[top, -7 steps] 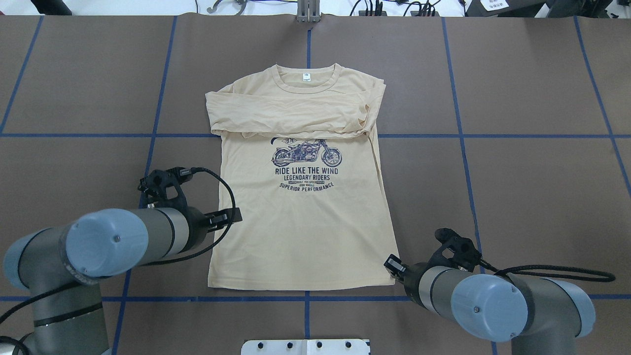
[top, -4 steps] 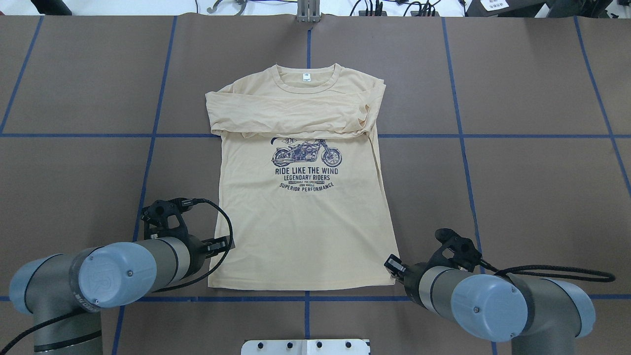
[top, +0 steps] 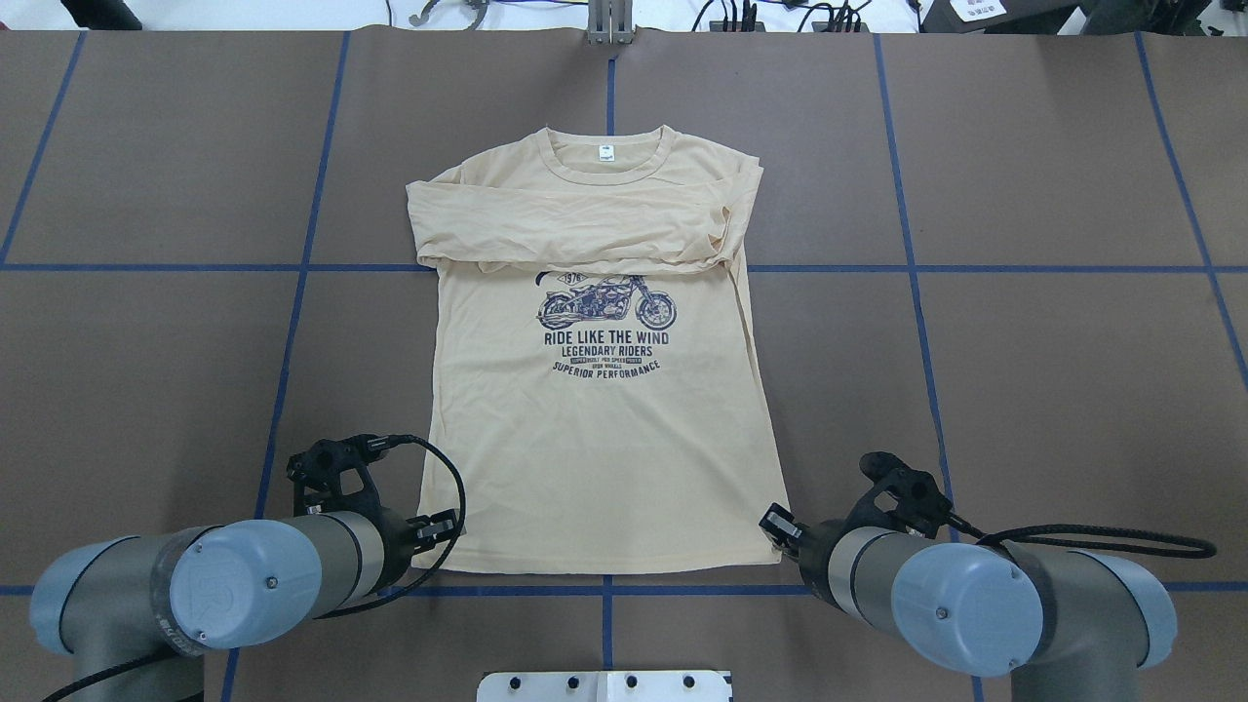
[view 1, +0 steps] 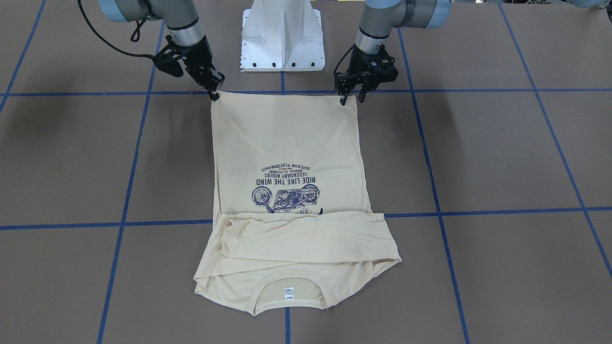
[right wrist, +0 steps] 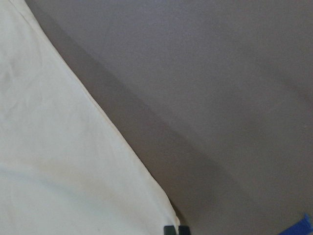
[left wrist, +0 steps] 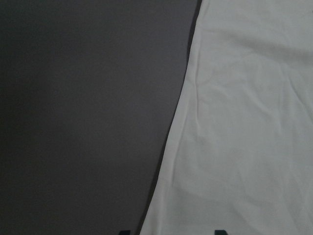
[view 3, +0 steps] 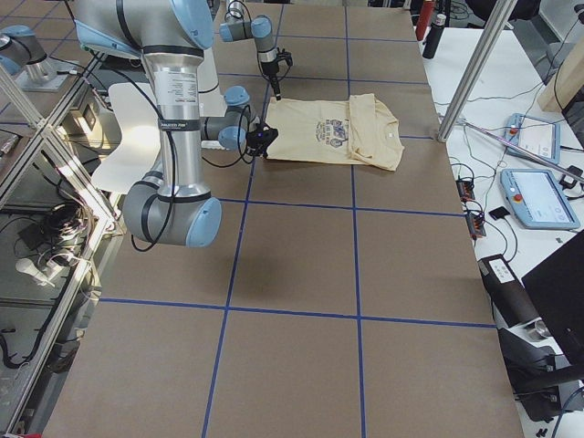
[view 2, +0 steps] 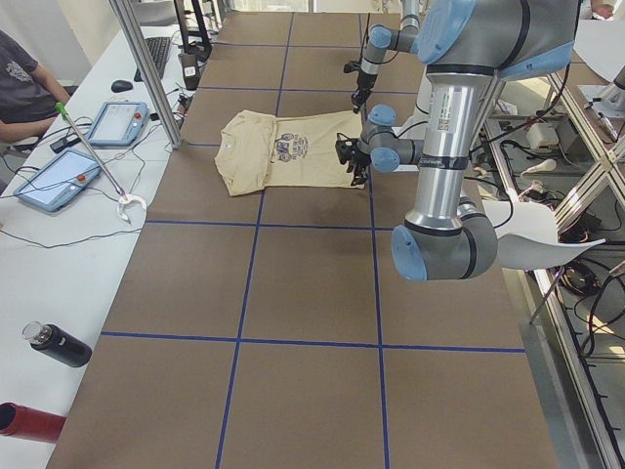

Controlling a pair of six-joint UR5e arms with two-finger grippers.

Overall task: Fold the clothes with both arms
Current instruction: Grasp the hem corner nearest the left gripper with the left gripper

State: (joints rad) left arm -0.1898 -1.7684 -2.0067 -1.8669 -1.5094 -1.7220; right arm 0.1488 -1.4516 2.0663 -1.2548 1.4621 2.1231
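Cream-yellow and thin, the T-shirt [top: 604, 458] lies flat and print up in the middle of the tabletop [top: 1053, 390]. Its collar points toward the far edge and its hem [top: 604, 567] toward the robot's edge, with both sleeves [top: 575, 229] already folded across the chest. Only the left side has changed in the last second. The left gripper [view 1: 350, 99] was hanging beside the shirt's side seam about halfway down the body. It has travelled back along that seam toward the robot's edge and is now at the hem's left corner. Its jaws stand wide: the left wrist view shows the two tips well apart with the shirt's edge running between them, so nothing is gripped there yet. The right gripper [view 1: 216, 94] has not moved and waits at the hem's right corner with its jaws drawn narrow. The right wrist view puts the corner of the cloth right at its tips, so it looks to be pinching that corner already, though the fabric between them is too small to make out. The shirt itself has neither shifted nor wrinkled. Both hem corners are now attended, so the next step is probably for the left jaws to close. After that the two arms could lift the hem together and carry it toward the collar.
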